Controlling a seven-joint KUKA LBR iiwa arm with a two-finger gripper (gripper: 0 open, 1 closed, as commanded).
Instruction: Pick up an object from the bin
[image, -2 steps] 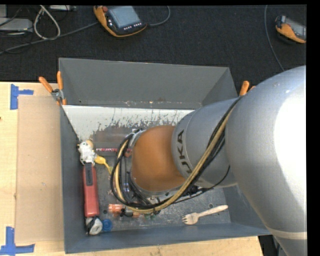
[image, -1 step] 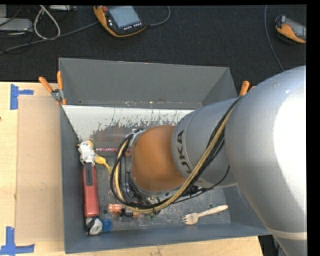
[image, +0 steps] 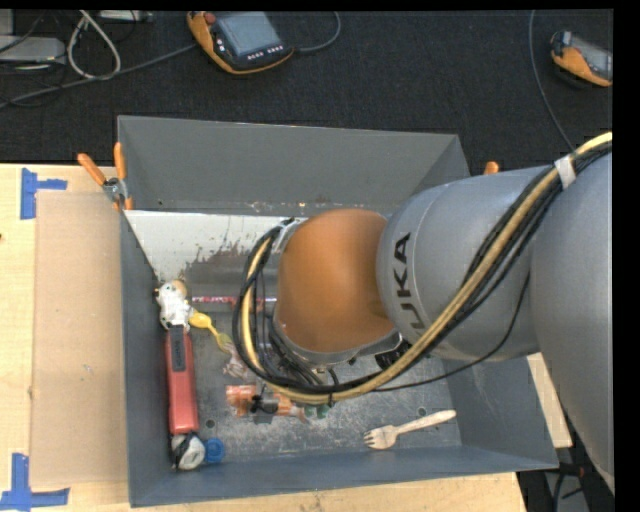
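Black letters reading "UKA" run down the grey arm link, the start of the word cut off behind the rounded orange wrist cover; no other writing can be read. The grey metal bin holds a handful of loose things on its scuffed floor. The arm comes in from the right and its wrist hangs low over the middle of that floor, with black and yellow cables looping round the cover; the pincer sits beneath the cover, and whether it is spread or pressed together I cannot tell. Nearest the wrist, just beside its lower left edge, lies a small orange-brown piece, with a few green scraps next to it; its kind is too small to tell. Along the left wall lies a long flat red tool, set lengthwise; at its far end is a small white-and-yellow toy figure; at its near end is a round blue cap beside a small black-and-white lump. A pale disposable fork lies near the front wall, toward the right, well apart from the other things.
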